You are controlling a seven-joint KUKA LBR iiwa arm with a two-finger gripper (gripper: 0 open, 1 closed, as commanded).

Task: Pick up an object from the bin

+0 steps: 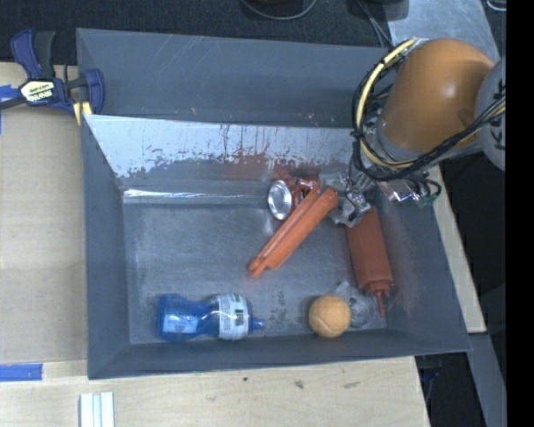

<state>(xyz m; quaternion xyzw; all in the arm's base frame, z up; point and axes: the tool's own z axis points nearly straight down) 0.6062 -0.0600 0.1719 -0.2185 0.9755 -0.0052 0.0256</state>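
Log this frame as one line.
gripper: right of bin, between upper ends of orange tool and brown cylinder | held: cannot tell | front: blue bottle, orange ball

My wrist cover (436, 92) is a glossy amber orange, ringed by yellow and black cables (363, 114). The bin (178, 229) is flat grey, its far wall streaked with silvery-white scratches. Inside lie a bright orange stick-shaped tool (292, 231), a mirror-silver piece (279, 198) at its upper end, a brick-red cylinder (370, 252), a tan-orange ball (328, 316), and a translucent blue bottle (196, 318) with a white band, which may be a printed label.
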